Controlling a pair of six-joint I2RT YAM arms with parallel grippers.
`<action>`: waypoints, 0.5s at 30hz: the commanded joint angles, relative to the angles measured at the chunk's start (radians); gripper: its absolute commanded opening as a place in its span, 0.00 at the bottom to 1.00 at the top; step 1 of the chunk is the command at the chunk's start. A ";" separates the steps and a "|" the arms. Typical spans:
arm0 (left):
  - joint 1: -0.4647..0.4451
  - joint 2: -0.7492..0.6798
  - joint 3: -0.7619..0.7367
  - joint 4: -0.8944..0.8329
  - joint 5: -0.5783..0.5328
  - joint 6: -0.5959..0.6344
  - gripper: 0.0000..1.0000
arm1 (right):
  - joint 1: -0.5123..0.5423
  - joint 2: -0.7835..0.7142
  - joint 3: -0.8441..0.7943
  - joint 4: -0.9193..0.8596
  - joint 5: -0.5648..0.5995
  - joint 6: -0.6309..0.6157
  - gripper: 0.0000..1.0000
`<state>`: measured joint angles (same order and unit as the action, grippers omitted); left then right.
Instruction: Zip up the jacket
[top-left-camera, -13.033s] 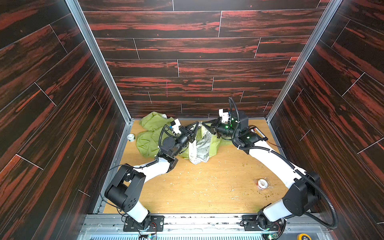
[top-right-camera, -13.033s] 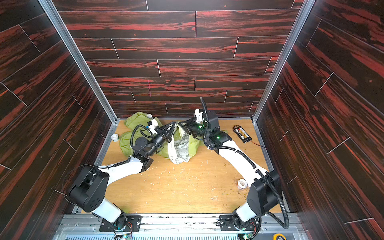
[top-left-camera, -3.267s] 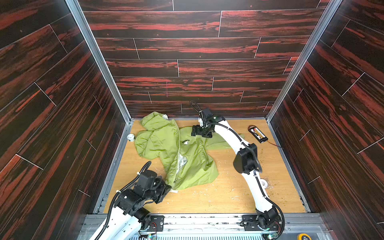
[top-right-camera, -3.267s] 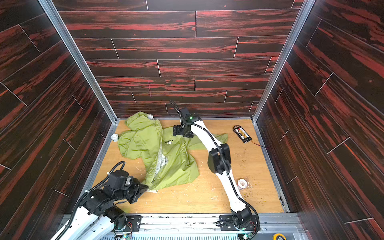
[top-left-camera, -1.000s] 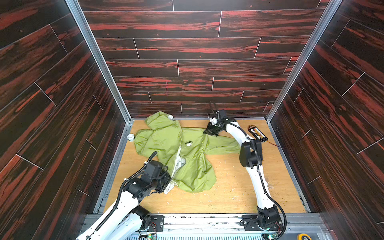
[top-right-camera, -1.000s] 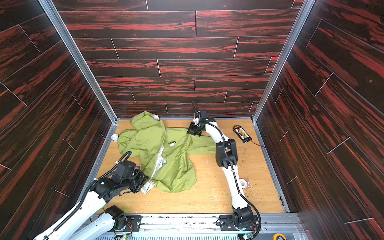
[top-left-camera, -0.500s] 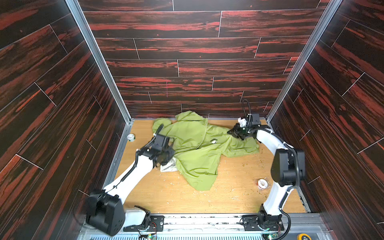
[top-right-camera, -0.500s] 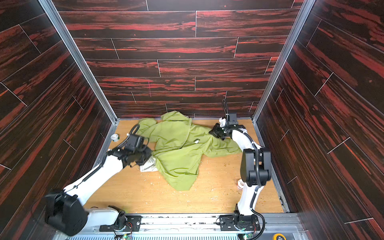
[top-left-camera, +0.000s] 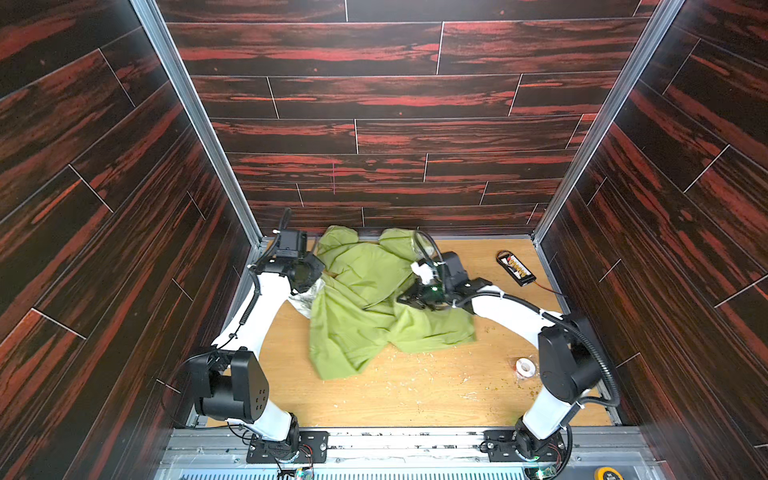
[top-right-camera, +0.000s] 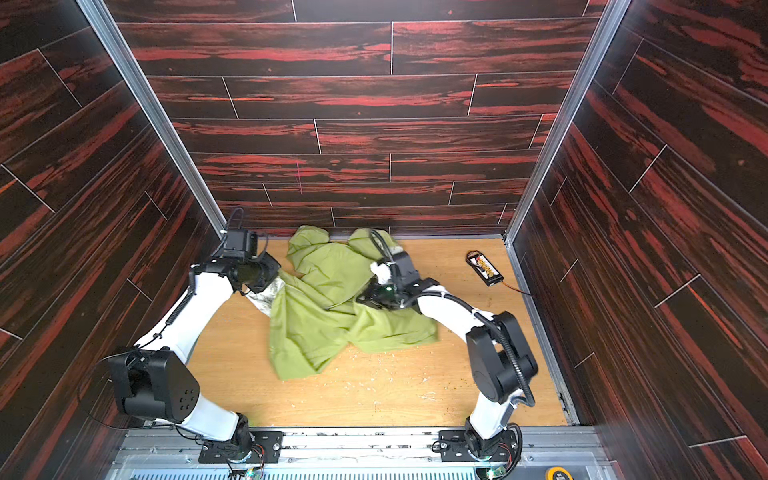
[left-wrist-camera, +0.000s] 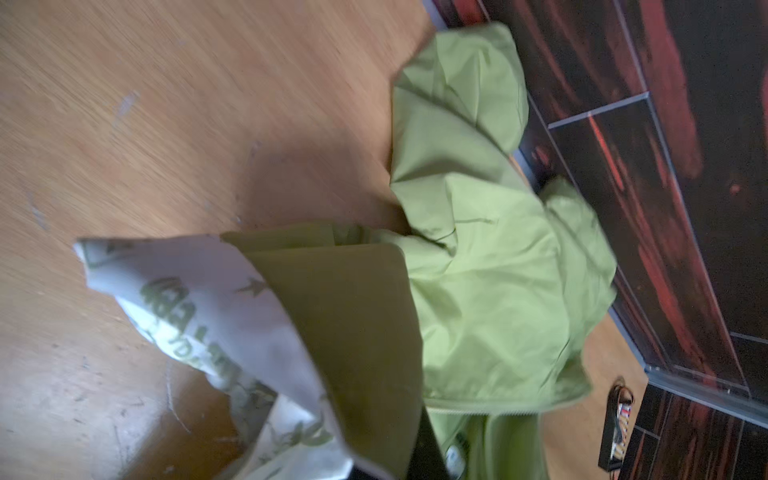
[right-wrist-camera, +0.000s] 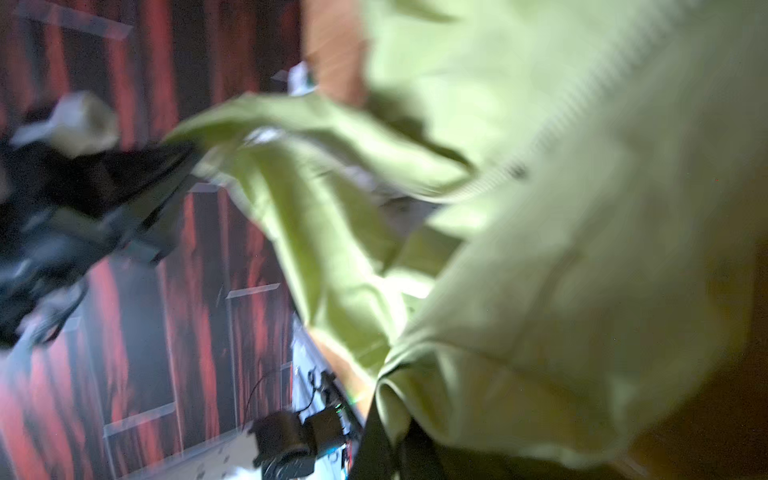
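The lime-green jacket (top-left-camera: 365, 320) (top-right-camera: 324, 320) lies crumpled on the far half of the wooden tabletop (top-left-camera: 395, 395) (top-right-camera: 374, 395), between the two arms; its hood (top-left-camera: 338, 241) (top-right-camera: 307, 241) is bunched against the far edge, and a loose flap runs out toward the middle of the tabletop; the front is not zipped

The left gripper (top-left-camera: 311, 286) (top-right-camera: 266, 286) sits near the far left corner with its jaws closed tight, pinching an edge of the jacket; the cloth is turned over there, so the white patterned lining (top-left-camera: 305, 297) (top-right-camera: 264, 297) shows just under the gripper; in the left wrist view the lining (left-wrist-camera: 208, 316) and the green outer cloth (left-wrist-camera: 478, 270) drape from the gripper, and a pale zipper (left-wrist-camera: 478, 410) edge runs across the fabric beside it

The right gripper (top-left-camera: 409, 297) (top-right-camera: 365, 298) reaches in over the middle of the jacket, its jaws likewise squeezed together on a fold of green cloth, which rises to it in a small ridge; the right wrist view is badly blurred, showing the jacket (right-wrist-camera: 540, 208) gathered close to the camera

A small black pack with a red and yellow label (top-left-camera: 515, 267) (top-right-camera: 484, 267) lies near the far right corner, well apart from the jacket; a roll of tape (top-left-camera: 524, 368) rests near the right edge, just beside the right arm
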<state>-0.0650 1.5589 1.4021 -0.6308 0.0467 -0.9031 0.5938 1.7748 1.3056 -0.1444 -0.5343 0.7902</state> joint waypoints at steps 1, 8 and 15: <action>0.007 -0.051 0.034 -0.039 0.005 0.058 0.00 | -0.008 0.067 0.072 -0.005 -0.023 -0.014 0.00; 0.010 -0.144 -0.099 -0.056 0.071 0.051 0.00 | -0.066 0.022 0.097 -0.081 0.099 -0.044 0.64; 0.010 -0.229 -0.245 -0.044 0.108 0.024 0.00 | -0.183 0.085 0.183 -0.213 0.273 0.010 0.79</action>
<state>-0.0563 1.3682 1.1885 -0.6613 0.1238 -0.8715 0.4416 1.8141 1.4200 -0.2687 -0.3576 0.7708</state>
